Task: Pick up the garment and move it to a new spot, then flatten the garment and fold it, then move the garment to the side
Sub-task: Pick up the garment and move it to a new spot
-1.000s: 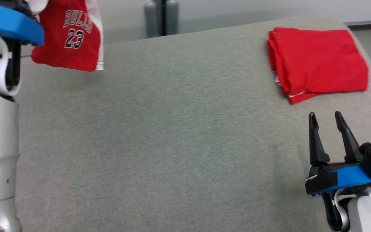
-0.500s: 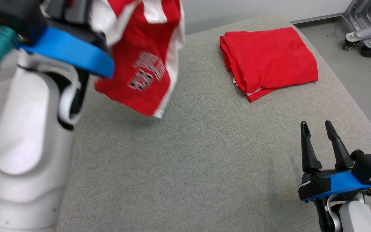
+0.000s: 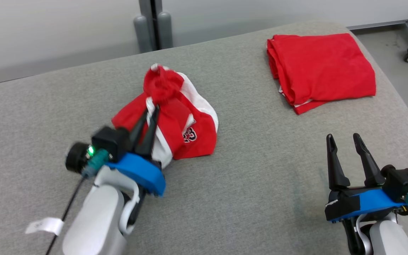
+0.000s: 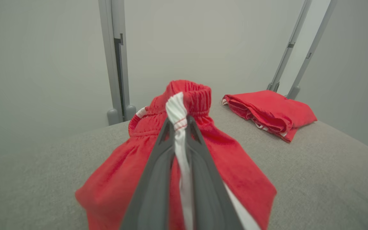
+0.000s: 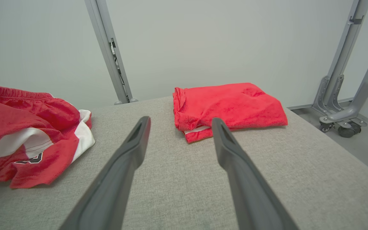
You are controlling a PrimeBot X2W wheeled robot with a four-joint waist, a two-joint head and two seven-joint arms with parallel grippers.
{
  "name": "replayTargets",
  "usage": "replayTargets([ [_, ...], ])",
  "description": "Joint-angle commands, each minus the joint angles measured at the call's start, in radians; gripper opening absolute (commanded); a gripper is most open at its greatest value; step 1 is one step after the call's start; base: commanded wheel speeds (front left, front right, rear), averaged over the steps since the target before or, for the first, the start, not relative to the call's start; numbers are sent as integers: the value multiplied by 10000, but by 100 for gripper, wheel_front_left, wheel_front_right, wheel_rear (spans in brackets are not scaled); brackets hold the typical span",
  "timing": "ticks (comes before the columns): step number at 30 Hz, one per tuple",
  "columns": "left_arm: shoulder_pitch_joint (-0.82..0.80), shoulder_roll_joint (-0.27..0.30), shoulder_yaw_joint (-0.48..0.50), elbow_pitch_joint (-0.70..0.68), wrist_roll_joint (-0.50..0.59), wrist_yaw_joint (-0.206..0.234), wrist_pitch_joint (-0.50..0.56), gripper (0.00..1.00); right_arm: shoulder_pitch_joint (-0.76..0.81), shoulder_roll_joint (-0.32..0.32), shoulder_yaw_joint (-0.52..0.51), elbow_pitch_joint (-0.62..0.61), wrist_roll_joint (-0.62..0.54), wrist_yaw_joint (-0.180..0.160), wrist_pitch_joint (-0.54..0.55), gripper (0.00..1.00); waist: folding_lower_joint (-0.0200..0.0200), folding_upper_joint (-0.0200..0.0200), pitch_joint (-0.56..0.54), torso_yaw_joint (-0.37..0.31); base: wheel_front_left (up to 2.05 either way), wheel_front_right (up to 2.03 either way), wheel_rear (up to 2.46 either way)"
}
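The garment [image 3: 186, 120] — red shorts with white side stripes — lies bunched on the grey worktop [image 3: 246, 184], well to the left of the folded red pile [image 3: 322, 67] and nearer the robot than it. The left gripper [image 3: 151, 110] is clamped on a white stripe just under the waistband, which stands up as the heap's peak. The right gripper [image 3: 343, 136], jaws wide and holding nothing, hovers on the pile's near side — well apart from the garment. For flattening, the left arm looks nearer; the right would need to reach leftward, away from the pile.
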Motion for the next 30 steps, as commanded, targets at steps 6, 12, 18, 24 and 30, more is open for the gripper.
replayTargets([
  [6,541,-241,-482,771,99,-51,-554,100,-75,-6,59,107,-39,6,-22,100,0,0,-3,362,0,0,0],
  [12,178,-348,-500,801,364,138,-1359,100,28,-8,5,199,-73,6,-10,100,0,0,-213,683,0,0,0],
  [18,467,-17,50,207,470,546,-1626,100,222,-8,25,250,-30,6,31,100,0,0,-520,1052,0,0,0],
  [24,1212,373,955,-659,496,927,-1649,100,423,-7,-25,198,-26,6,92,100,0,0,-801,1552,0,0,0],
  [30,2111,609,1873,-1444,537,1186,-1652,100,576,-9,-34,125,-106,6,169,100,0,0,-1037,2089,0,0,0],
])
